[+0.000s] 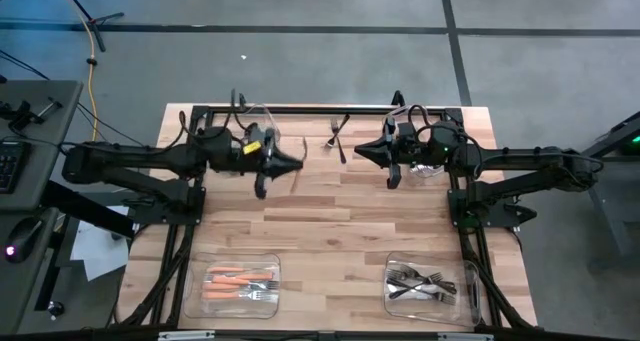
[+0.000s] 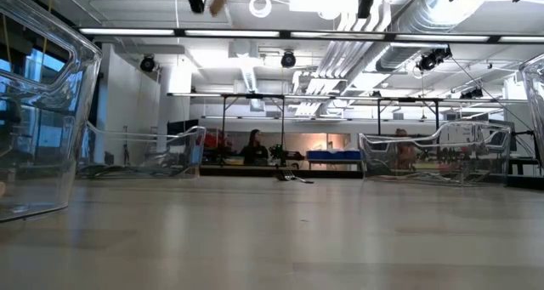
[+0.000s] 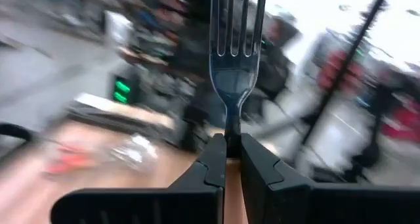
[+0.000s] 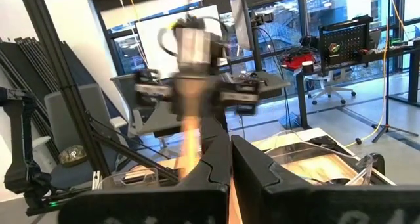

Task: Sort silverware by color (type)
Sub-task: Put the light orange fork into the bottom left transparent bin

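Note:
My left gripper (image 1: 296,162) hovers over the table's far middle, shut on a fork (image 3: 235,60) whose dark metal tines stick up above the fingertips. In the right wrist view this gripper and its fork (image 4: 189,135) are a dark and orange blur. My right gripper (image 1: 362,152) faces it from the right, fingers shut and holding nothing I can see. Two dark forks (image 1: 337,133) lie crossed on the wood between the grippers, toward the far edge. Orange-handled pieces (image 1: 240,284) fill the near-left bin, and black forks (image 1: 424,282) the near-right one. My left gripper pinches the fork between its two fingers at the neck (image 3: 230,133), just below the tines. The fork stands across the fingers, tines pointing up. It is lifted clear of the table. An orange strip (image 3: 226,184) between the fingers may be its handle.
A clear bin stands under each wrist at the far corners (image 1: 262,116) (image 1: 430,169). The two near bins (image 1: 272,266) (image 1: 466,281) sit at the near edge. Bare wood (image 1: 330,221) spans the middle. A dark frame (image 1: 320,109) runs along the far edge.

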